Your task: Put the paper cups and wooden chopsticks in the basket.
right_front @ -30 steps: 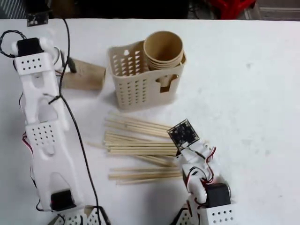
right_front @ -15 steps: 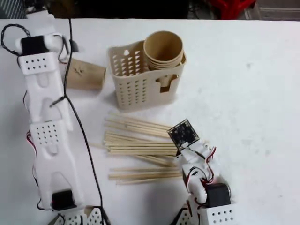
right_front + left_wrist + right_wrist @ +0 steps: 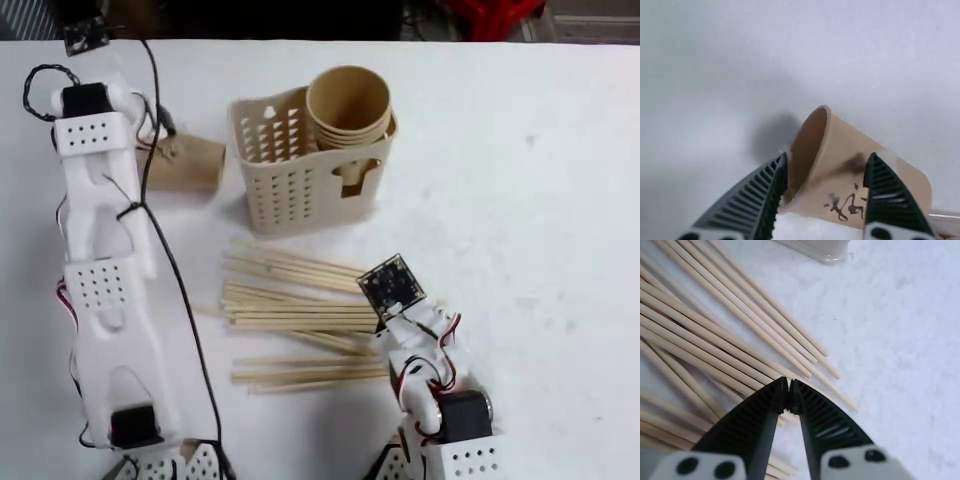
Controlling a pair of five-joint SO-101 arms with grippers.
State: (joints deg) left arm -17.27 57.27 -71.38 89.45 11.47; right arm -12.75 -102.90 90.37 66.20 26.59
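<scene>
Several stacked cups (image 3: 348,100) stand in the basket (image 3: 300,195); a lone cup (image 3: 190,163) lies on its side beside it, with chopsticks (image 3: 300,305) strewn on the table (image 3: 520,200) nearer the arms. From its wrist, the left gripper (image 3: 827,160) spreads wide, straddling the lone cup (image 3: 855,145); contact is unclear. The right gripper (image 3: 789,385) is closed and empty over the chopsticks (image 3: 715,335).

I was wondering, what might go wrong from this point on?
The cup lies on its side under the open left gripper; closing may squash it or roll it away. The right gripper is shut over the loose chopsticks, so lowering it could scatter them.
</scene>
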